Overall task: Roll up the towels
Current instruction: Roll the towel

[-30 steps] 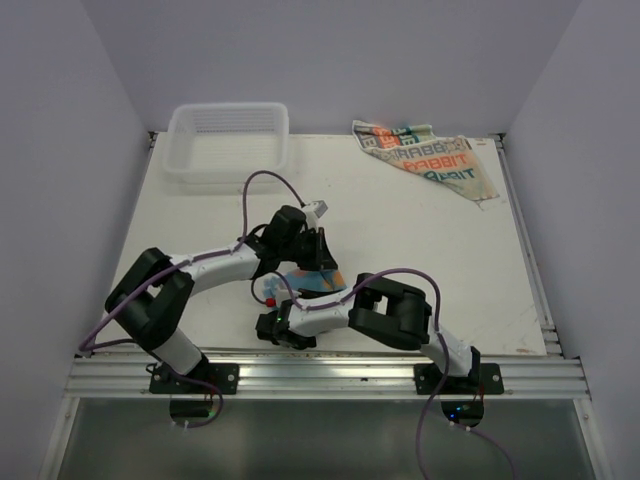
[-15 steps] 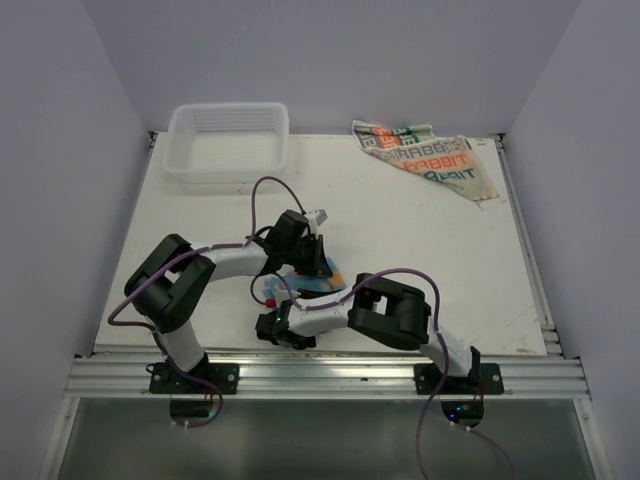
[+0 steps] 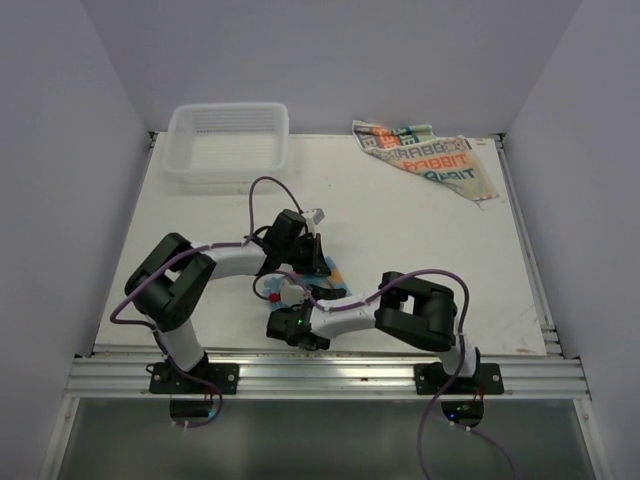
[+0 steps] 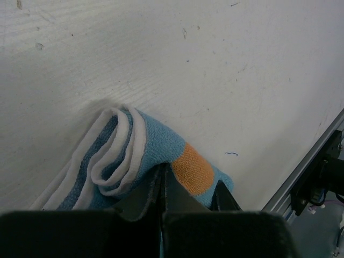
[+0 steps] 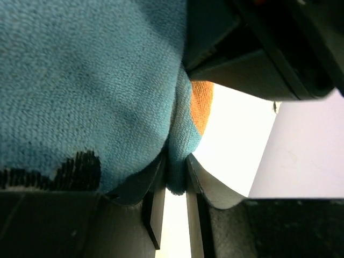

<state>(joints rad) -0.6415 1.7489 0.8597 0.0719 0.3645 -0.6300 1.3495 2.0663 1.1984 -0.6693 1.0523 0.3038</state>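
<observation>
The light blue towel, with orange dots and white inner layers, lies partly rolled on the table near the front middle. My left gripper is shut on its edge, jaws pressed together; in the top view it covers most of the towel. My right gripper is opening around a fold of the same towel, and sits just in front of the left one. The cream "RABBIT" towel lies spread and crumpled at the far right corner, away from both grippers.
A white slatted plastic basket stands at the far left of the table. The metal rail runs along the near edge, close in front of the right gripper. Both arms' cables loop over the front middle.
The left arm's elbow has folded in towards the middle. The right arm's elbow has swung right and its gripper has turned slightly. The left gripper keeps hold of the blue towel; the right is letting go.
</observation>
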